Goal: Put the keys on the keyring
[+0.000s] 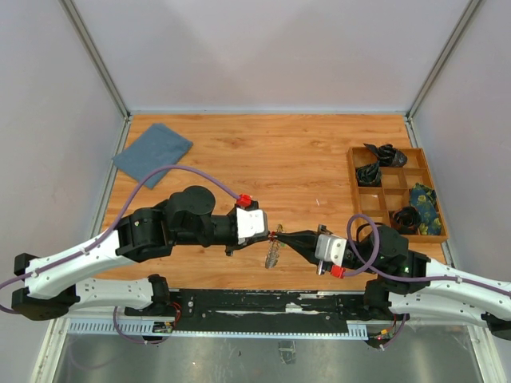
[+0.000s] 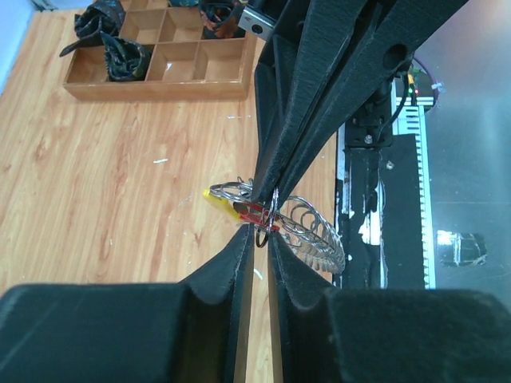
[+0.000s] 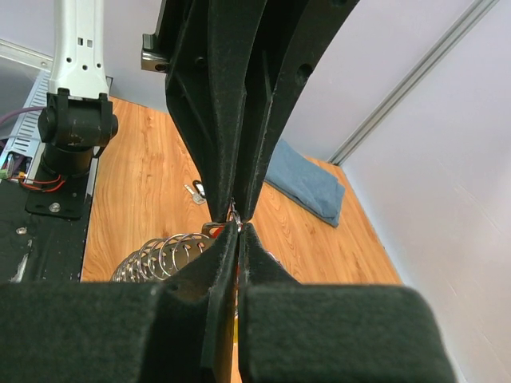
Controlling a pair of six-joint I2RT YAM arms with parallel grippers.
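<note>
Because the keyring [image 2: 315,231] is a thin wire loop carrying a dense coil of small silver wire loops and a yellow tag [image 2: 214,195], expect it to be light, with a stiff, springy and slippery wire, while the hanging loops are likely to swing and shift the balance. It hangs above the middle of the tabletop's [image 1: 303,159] near edge, where both arms meet tip to tip. The right gripper [image 3: 238,230] is fully closed, and the wrist views suggest it is pinched on the ring's wire. The left gripper [image 2: 259,239] is narrowed to a slim gap around a red key [image 2: 251,211] and a loop of wire. Whether it is actually clamping either one cannot be told. Take hold of the ring on bare wire near its opening, never on the coil, which would slide between the pads. Hold the key by its plastic head, leaving the eye exposed. The key is small, rigid and smooth, so a light misalignment may let it pivot or drop. Apply firm, square pressure.
</note>
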